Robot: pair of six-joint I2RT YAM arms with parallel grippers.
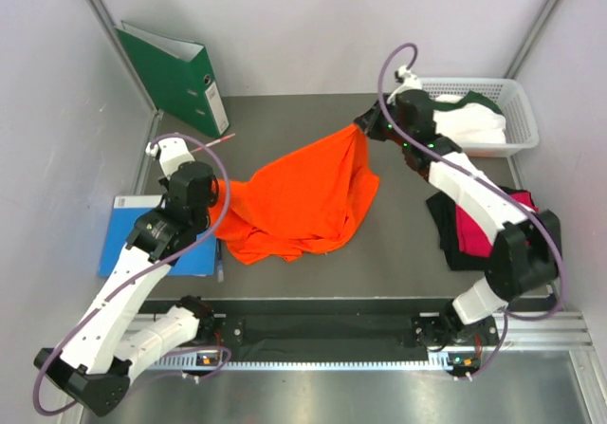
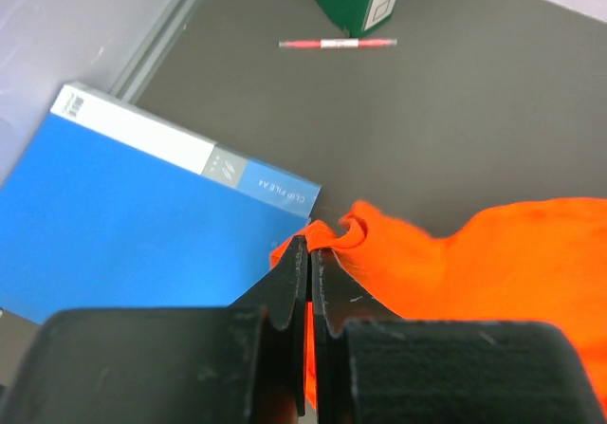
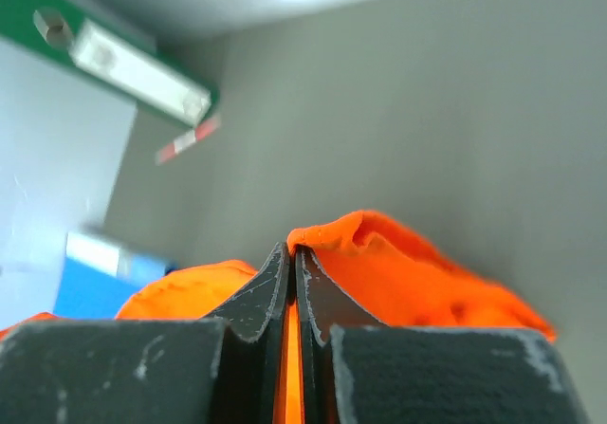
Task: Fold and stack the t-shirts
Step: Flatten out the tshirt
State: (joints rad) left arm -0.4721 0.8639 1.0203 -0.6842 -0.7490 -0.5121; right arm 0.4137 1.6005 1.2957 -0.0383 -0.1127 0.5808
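Note:
The orange t-shirt (image 1: 299,201) hangs crumpled over the middle of the table, held up at two corners. My left gripper (image 1: 224,196) is shut on its left edge, with the cloth (image 2: 455,263) pinched between the fingers (image 2: 327,282). My right gripper (image 1: 363,125) is shut on its far right corner; the cloth (image 3: 417,272) bulges over the fingertips (image 3: 308,282). The magenta pink t-shirt (image 1: 469,230) lies on the black one (image 1: 446,220) at the right, under the right arm. The white t-shirt with dark green trim (image 1: 474,120) lies in the basket.
A white basket (image 1: 520,111) stands at the back right. A green ring binder (image 1: 175,73) leans at the back left, with a red pen (image 1: 216,141) beside it. A blue folder (image 1: 142,239) lies flat at the left under the left arm.

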